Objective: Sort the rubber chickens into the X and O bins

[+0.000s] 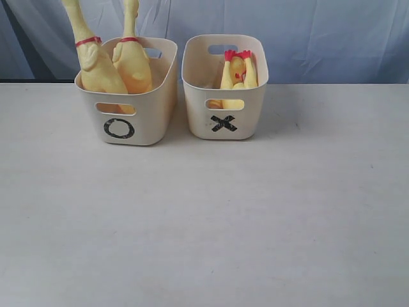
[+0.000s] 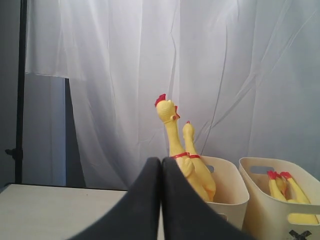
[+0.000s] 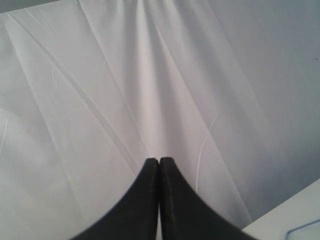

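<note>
The O bin is sitting on the table with the X bin just beside it, two big rubber chickens are sticking neck-up out of the O bin, red-footed chicken legs are poking up next door, and the left gripper and right gripper are both hanging pinched together on nothing, the left one well back from the O bin.

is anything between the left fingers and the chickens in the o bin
Nothing visible does: the shut left fingers face the two yellow rubber chickens standing in the cream plastic O bin across bare white table.
</note>
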`<state>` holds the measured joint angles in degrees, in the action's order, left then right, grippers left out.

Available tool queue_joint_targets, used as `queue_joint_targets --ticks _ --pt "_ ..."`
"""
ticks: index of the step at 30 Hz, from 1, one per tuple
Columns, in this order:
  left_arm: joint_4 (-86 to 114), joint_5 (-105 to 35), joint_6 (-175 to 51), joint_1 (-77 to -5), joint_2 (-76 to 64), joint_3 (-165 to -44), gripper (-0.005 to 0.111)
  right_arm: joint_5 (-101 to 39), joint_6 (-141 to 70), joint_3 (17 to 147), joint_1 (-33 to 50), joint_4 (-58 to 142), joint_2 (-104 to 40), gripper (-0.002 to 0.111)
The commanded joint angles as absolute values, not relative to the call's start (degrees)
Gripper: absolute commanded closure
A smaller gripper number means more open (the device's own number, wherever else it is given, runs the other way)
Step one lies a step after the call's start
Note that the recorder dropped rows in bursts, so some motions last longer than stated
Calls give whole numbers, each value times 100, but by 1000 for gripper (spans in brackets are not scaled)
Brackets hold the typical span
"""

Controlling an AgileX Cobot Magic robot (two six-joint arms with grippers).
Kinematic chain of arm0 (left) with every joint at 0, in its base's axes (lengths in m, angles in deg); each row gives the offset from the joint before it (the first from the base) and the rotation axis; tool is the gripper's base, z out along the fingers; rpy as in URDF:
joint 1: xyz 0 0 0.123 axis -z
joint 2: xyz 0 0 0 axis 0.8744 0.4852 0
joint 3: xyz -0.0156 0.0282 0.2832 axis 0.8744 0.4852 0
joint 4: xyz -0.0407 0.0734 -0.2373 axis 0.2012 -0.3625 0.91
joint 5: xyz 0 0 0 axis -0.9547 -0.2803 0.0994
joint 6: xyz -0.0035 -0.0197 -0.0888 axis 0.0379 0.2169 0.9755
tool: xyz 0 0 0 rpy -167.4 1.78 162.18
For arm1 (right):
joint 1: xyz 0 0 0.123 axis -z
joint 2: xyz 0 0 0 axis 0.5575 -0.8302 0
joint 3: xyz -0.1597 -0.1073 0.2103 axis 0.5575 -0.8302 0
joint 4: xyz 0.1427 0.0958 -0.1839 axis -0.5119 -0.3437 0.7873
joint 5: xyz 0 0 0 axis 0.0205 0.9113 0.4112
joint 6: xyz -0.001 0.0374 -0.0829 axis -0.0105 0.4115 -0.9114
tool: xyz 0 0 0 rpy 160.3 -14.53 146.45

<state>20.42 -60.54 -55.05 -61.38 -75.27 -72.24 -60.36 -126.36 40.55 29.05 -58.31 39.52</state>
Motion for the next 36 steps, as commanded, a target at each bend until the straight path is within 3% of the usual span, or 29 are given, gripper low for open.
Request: queue_joint_targets --ticks 1,15,25,29,36 --pt "1998 -6067 -5505 -6144 -7573 -7185 106 -6052 -12648 4036 2937 -5812 3976 109" --pt "1893 -6096 -5505 -6144 -7573 -7148 106 -5773 -12648 4036 2937 -5812 3976 109" --pt "2114 -5610 -5505 -6144 -7573 -6737 106 -1247 -12648 4036 2937 -5733 3976 109" --pt "2114 -5553 -5505 -6144 -7573 -6478 106 -874 -12648 4036 2937 -4130 3976 109" --pt "2114 -5404 -5505 -6144 -7573 -6243 106 -1859 -12648 3789 2937 -800 3976 109"
